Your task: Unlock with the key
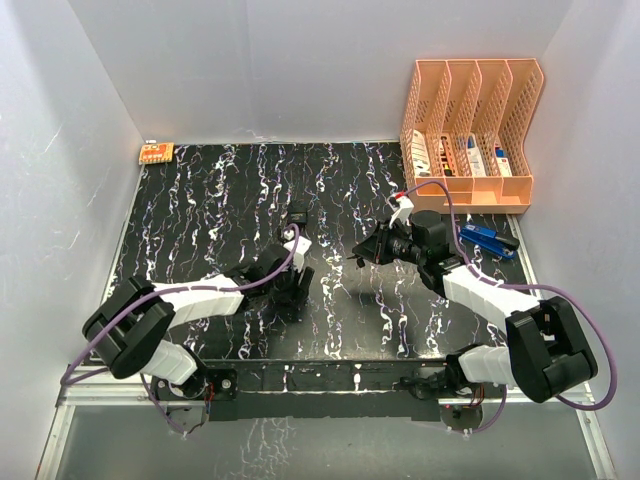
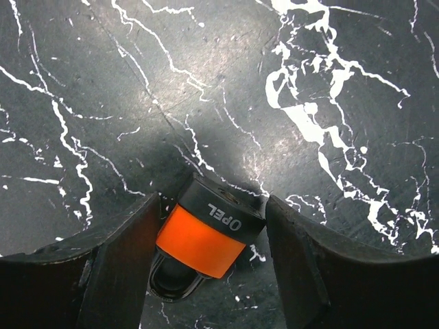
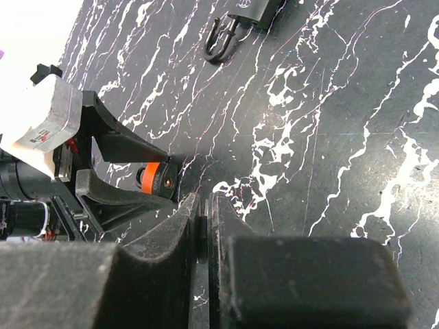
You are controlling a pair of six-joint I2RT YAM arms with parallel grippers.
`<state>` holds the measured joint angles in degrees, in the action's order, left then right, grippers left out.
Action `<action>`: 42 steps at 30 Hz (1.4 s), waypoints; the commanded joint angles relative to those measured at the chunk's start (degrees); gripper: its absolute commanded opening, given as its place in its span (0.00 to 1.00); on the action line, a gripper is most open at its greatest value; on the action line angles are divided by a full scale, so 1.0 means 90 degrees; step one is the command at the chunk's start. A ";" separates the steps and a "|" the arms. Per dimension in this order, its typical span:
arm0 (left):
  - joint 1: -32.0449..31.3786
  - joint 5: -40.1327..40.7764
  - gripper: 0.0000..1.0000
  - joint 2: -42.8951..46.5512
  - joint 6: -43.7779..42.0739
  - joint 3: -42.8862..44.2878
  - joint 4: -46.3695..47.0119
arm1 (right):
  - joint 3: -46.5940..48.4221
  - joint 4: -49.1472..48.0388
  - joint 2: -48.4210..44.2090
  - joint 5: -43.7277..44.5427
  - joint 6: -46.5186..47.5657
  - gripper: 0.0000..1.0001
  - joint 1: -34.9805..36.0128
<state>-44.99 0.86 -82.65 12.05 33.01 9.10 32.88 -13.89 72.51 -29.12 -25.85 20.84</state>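
An orange padlock (image 2: 202,240) with a black end cap marked OPEL lies on the black marbled table (image 2: 329,82). It sits slanted between the spread fingers (image 2: 120,264) of my left gripper (image 2: 212,203), which is open around it. In the right wrist view the padlock (image 3: 154,179) shows its keyhole end toward my right gripper (image 3: 204,202). That gripper is shut on a thin dark key (image 3: 204,223), a short way from the lock. In the top view my left gripper (image 1: 291,286) and right gripper (image 1: 366,251) face each other mid-table, and the key's tip (image 1: 353,259) points left.
A second, black padlock (image 1: 297,213) lies just behind the left gripper, and it also shows in the right wrist view (image 3: 248,8). A peach file organizer (image 1: 470,130) stands back right, with a blue tool (image 1: 487,238) before it. A small orange card (image 1: 156,153) lies back left.
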 commanded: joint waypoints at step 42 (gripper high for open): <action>-0.1109 0.0625 0.78 -0.0120 0.1370 -0.0221 -0.1285 | 0.0219 -0.0039 0.0013 -0.0181 0.0264 0.00 -0.0034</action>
<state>-53.23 7.09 -81.65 20.95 33.21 6.63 32.88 -13.50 72.86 -30.04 -24.47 20.84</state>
